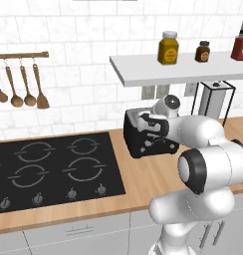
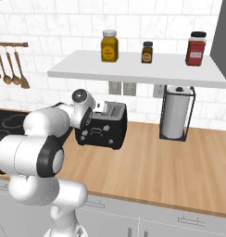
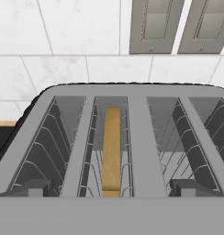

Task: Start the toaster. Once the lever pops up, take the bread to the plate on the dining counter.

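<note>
Hovering right over the toaster (image 1: pixel 143 142), jaws standing wide apart, gripping nothing; the two dark fingertips (image 3: pixel 29 188) showing low in the hand view, one at each side of the slot rack. Toaster sitting on the wooden tabletop (image 2: pixel 179 162) just right of the black hob (image 1: pixel 49 169), close to the tiled back wall, glossy black with small white marks on its front. Looking straight down into the grey top of the toaster in the hand view: bread (image 3: pixel 112 147) standing on edge inside a slot left of centre, thin tan strip between the wire guides, sunk below the slot rim. Slot to its right showing wire guides and bare floor. Arm reaching forward from the base, hand partly hiding the toaster's top in both base views. Lever position: cannot tell.

Surroundings: white shelf (image 2: pixel 133 69) running above the toaster, carrying a yellow jar (image 2: pixel 109 45), a small dark jar (image 2: pixel 147 52) and a red jar (image 2: pixel 196 48). Paper towel roll (image 2: pixel 175 115) standing upright in a black wire holder, well right of the toaster. Wooden spoons (image 1: pixel 19 82) hanging from a rail on the wall at left. Two grey wall switches (image 3: pixel 178 25) sitting behind the toaster.
</note>
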### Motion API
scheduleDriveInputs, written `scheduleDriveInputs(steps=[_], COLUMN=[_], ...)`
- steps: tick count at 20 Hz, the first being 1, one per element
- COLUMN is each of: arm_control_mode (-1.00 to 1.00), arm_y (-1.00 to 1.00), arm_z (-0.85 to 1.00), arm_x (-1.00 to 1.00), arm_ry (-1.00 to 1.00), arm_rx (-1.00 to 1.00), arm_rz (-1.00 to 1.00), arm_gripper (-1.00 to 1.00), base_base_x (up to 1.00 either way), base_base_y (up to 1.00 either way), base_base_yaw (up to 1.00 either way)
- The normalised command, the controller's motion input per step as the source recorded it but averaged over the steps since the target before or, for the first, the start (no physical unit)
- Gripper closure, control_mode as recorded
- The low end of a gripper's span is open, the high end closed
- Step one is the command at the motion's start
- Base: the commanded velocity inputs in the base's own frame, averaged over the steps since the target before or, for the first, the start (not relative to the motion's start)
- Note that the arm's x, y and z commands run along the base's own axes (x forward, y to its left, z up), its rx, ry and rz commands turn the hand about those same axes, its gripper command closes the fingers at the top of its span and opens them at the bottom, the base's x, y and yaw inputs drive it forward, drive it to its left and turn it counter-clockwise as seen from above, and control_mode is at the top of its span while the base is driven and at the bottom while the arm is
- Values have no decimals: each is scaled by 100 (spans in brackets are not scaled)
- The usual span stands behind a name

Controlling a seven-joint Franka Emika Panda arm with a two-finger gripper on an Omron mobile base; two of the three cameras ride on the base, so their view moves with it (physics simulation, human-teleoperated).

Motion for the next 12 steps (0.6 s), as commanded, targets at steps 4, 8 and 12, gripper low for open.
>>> scheduleDriveInputs(steps=[4,8,12], arm_control_mode=[-100,-100,-100], arm_y=[0,0,0], arm_z=[0,0,0], arm_x=[0,0,0], arm_ry=[0,0,0], arm_rx=[0,0,0], arm_rz=[0,0,0], arm_gripper=[-100,-100,-100], base_base_x=[0,0,0], base_base_y=[0,0,0], base_base_yaw=[0,0,0])
